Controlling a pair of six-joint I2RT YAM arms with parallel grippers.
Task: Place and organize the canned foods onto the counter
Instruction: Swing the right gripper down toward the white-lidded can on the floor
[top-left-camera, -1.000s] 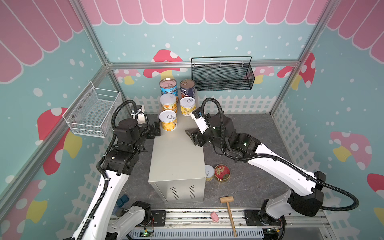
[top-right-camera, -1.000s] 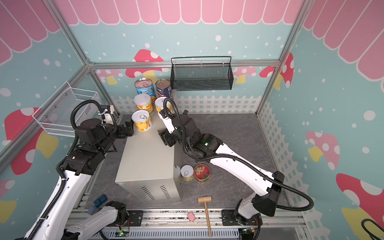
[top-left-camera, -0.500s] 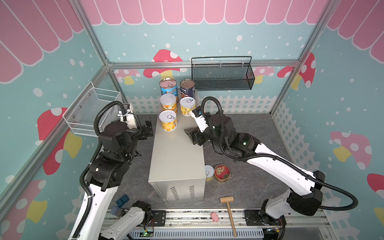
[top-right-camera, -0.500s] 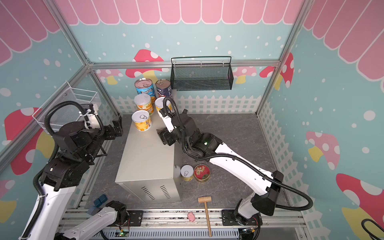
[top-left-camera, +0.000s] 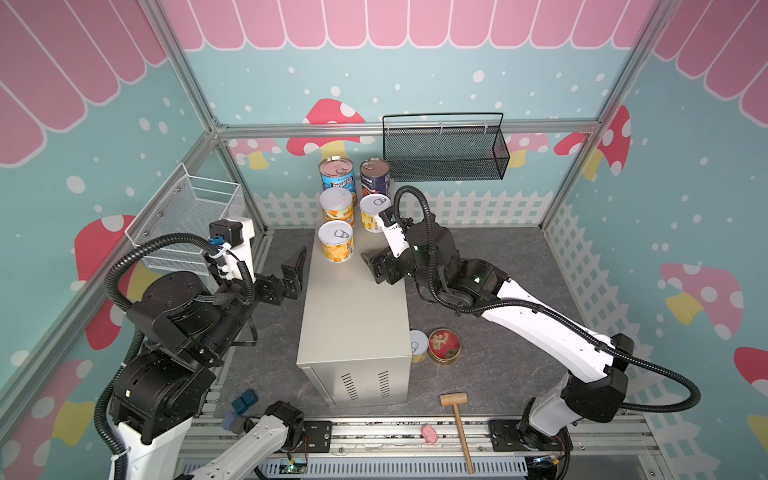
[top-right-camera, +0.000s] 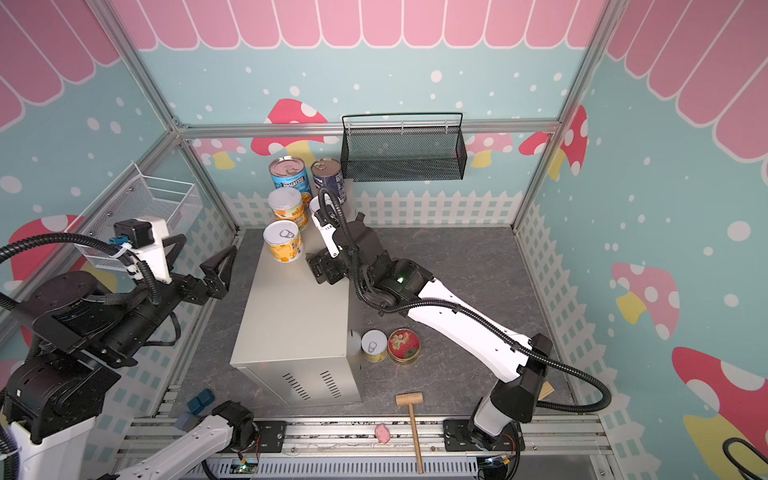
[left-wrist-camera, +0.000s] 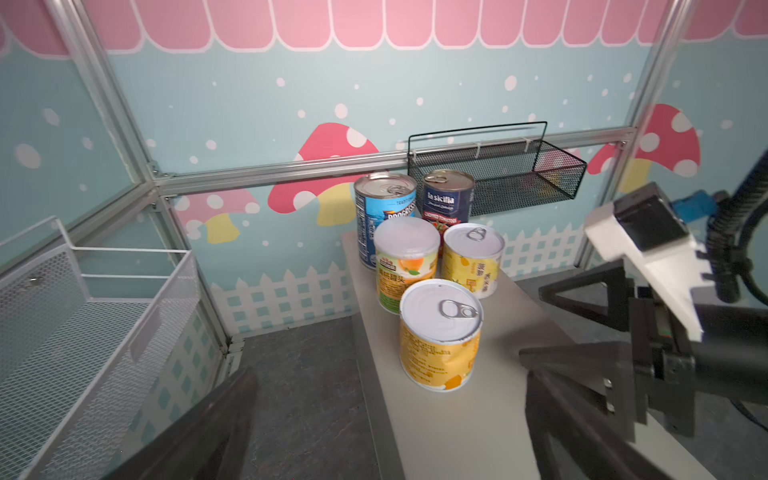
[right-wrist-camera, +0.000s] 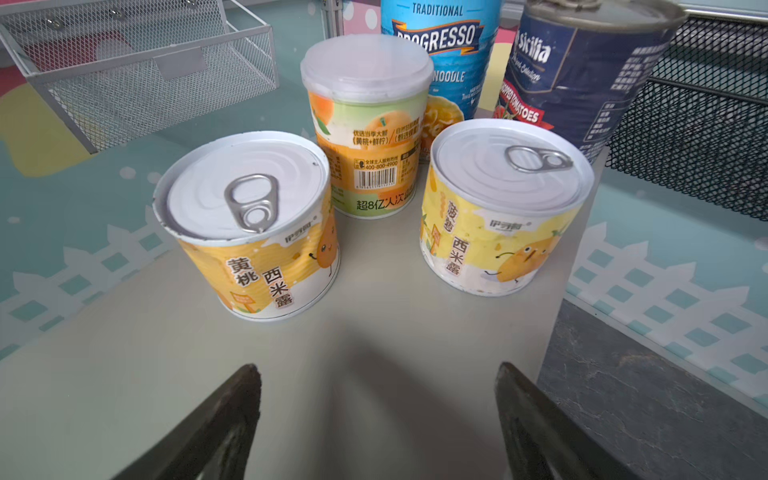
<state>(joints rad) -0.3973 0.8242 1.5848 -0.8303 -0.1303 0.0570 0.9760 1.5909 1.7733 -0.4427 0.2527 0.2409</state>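
Five canned foods stand at the far end of the beige counter (top-left-camera: 353, 307): a light-blue Progresso can (top-left-camera: 337, 176), a navy can (top-left-camera: 375, 178) and three short yellow cans (top-left-camera: 336, 241) (right-wrist-camera: 249, 224) (left-wrist-camera: 440, 332). Beside the counter, on the floor, are another yellow can (top-left-camera: 419, 345) and a flat red-lidded tin (top-left-camera: 444, 345). My left gripper (top-left-camera: 296, 270) (left-wrist-camera: 386, 415) hangs open just off the counter's left edge, holding nothing. My right gripper (top-left-camera: 371, 268) (right-wrist-camera: 376, 374) is open and empty above the counter top, a short way back from the yellow cans.
A white wire basket (top-left-camera: 187, 224) hangs on the left wall and a black mesh basket (top-left-camera: 444, 153) on the back wall, close behind the tall cans. A wooden mallet (top-left-camera: 457, 419) and a small pink toy (top-left-camera: 429, 433) lie near the front rail.
My left gripper has drawn back leftward from the nearest yellow can, off the counter's edge. My right gripper's jaws have spread wider, and it has stayed over the counter.
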